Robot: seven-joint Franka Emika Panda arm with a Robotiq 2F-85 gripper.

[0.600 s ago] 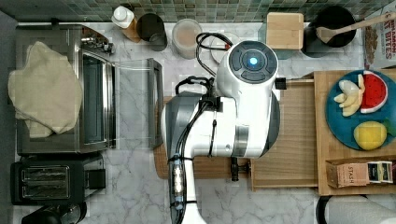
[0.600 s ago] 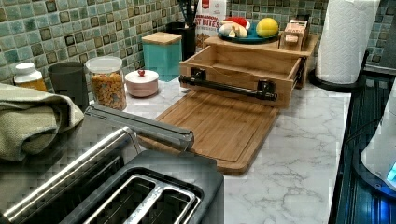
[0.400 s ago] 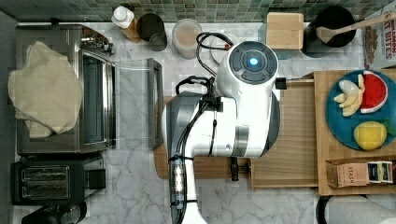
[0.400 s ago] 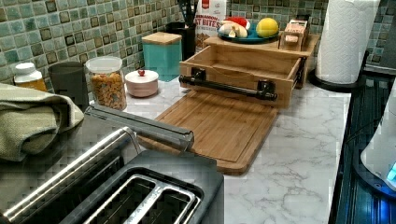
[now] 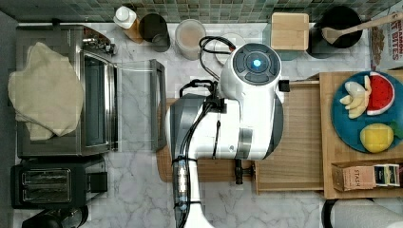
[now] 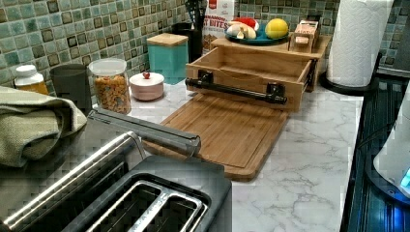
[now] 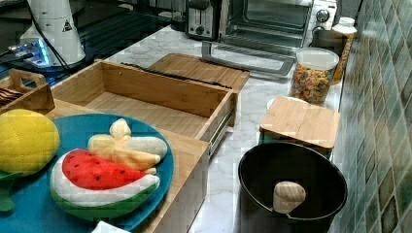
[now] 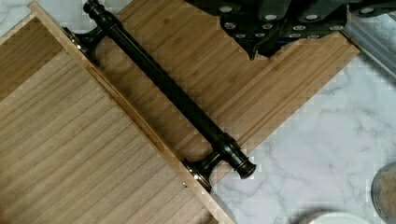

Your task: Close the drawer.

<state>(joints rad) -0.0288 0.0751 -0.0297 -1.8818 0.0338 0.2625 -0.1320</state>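
one arm (image 5: 237, 118) hangs over the open drawer (image 5: 297, 137); drawer handle (image 8: 168, 91) faces 9 o'clock in the top view; claw (image 8: 280, 23) state unclear.

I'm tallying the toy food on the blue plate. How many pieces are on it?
3 on the blue plate: a yellow lemon, a watermelon slice and a pale banana-like piece beside it. More may be hidden.

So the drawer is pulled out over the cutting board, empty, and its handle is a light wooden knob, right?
Not quite. The drawer is pulled out and empty, its front above the cutting board, but the handle is a long dark metal bar, not a light wooden knob. The left view shows it plainly.
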